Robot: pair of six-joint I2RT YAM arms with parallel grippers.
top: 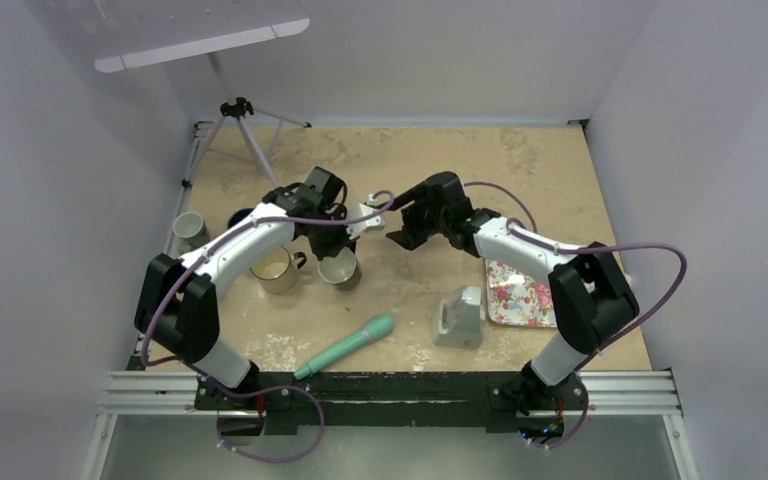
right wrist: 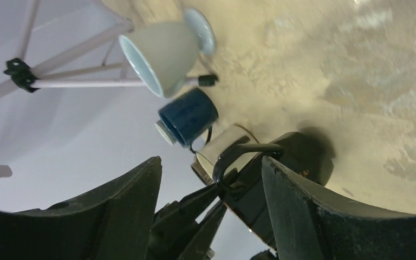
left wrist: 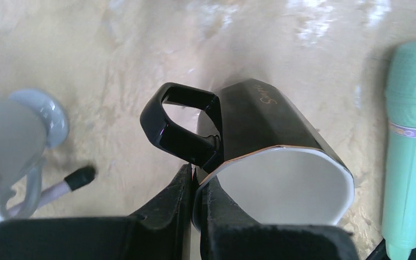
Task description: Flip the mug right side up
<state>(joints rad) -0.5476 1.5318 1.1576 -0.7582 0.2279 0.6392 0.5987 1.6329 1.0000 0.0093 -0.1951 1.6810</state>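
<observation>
One black mug [left wrist: 271,124] pinched at rim by left claw [left wrist: 196,181]; right claw [right wrist: 211,168] wide, empty; green tube [left wrist: 411,151] alongside.

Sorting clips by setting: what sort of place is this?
Likely a robotics lab test cell: plain white walls around a beige mottled tabletop, a small white-legged tripod, and arms bolted to an aluminium rail.

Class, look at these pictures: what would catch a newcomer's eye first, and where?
Over the middle of the table, the left gripper pinches the rim of a black mug with a white inside, beside its handle. The right gripper hangs open close by, and a mint-green tool lies near the front edge.
</observation>
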